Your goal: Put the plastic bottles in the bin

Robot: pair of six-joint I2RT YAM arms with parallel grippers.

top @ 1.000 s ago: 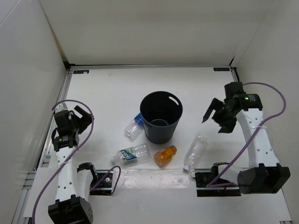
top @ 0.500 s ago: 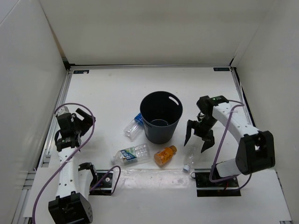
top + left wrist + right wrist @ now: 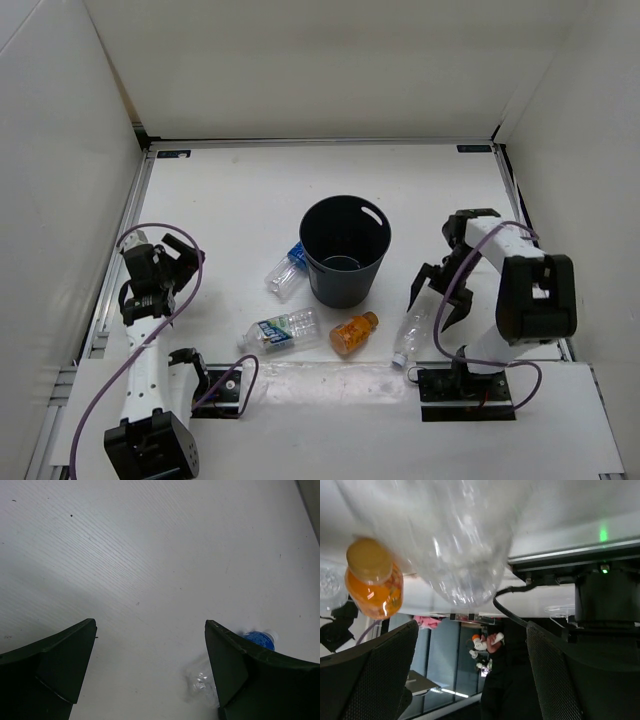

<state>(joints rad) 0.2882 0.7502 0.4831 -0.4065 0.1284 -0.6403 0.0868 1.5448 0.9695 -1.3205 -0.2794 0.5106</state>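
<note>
The dark round bin [image 3: 345,250] stands mid-table. One labelled bottle [image 3: 285,270] lies against its left side, and its blue cap end [image 3: 260,639] shows in the left wrist view. A second labelled bottle [image 3: 282,330] and the short orange bottle [image 3: 354,333] lie in front of the bin. The clear unlabelled bottle [image 3: 410,335] lies to the right of the orange one. My right gripper [image 3: 433,301] is open, low over that bottle's far end. In the right wrist view the clear bottle [image 3: 455,545] fills the space ahead of the right gripper [image 3: 470,630], beside the orange bottle [image 3: 372,585]. My left gripper [image 3: 175,258] is open and empty at the left.
White walls close in the table on three sides. Both arm bases and their cables [image 3: 220,385] sit at the near edge. A clear plastic strip [image 3: 330,380] lies along the front between the bases.
My right arm swung down from the back right to the clear unlabelled bottle, gripper still open. My left gripper shifted slightly down.
</note>
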